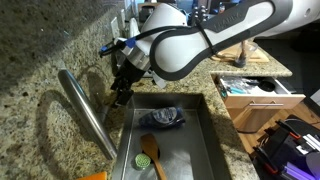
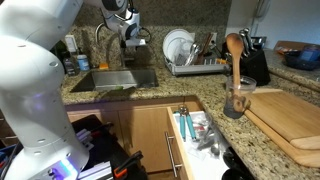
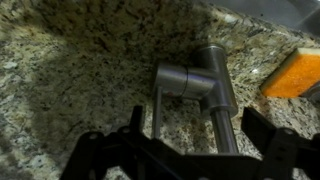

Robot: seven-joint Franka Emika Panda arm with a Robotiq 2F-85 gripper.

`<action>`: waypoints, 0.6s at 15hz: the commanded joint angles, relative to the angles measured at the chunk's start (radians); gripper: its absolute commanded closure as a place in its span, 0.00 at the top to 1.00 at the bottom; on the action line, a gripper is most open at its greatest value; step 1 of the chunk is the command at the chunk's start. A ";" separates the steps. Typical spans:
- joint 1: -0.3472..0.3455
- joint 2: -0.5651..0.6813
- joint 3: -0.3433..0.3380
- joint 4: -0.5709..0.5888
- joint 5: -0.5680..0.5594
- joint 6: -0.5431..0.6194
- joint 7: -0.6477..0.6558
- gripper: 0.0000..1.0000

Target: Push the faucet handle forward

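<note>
In the wrist view the faucet handle [image 3: 157, 108] is a thin silver lever that sticks out from a short horizontal cylinder [image 3: 178, 80] on the faucet body [image 3: 210, 62]. The thick spout [image 3: 226, 120] runs beside it. My gripper [image 3: 198, 128] is open. Its dark fingers stand to either side, and both the handle and the spout lie between them. The left finger is close beside the handle, and I cannot tell if it touches. In both exterior views the gripper [image 1: 121, 90] [image 2: 130, 38] hangs over the counter behind the sink, at the base of the long spout [image 1: 86, 112].
An orange sponge [image 3: 294, 72] lies on the granite next to the faucet. The steel sink [image 1: 205, 135] holds a dark cloth [image 1: 162, 118] and a wooden utensil [image 1: 150, 150]. A dish rack [image 2: 190, 62], an open drawer [image 2: 195, 130] and a cutting board [image 2: 290, 115] lie to the side.
</note>
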 commanded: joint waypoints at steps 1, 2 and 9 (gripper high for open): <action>0.002 0.053 0.000 0.049 -0.043 0.053 -0.005 1.00; 0.002 0.072 0.006 0.069 -0.051 0.070 -0.014 1.00; 0.004 0.098 0.022 0.092 -0.038 0.091 -0.004 1.00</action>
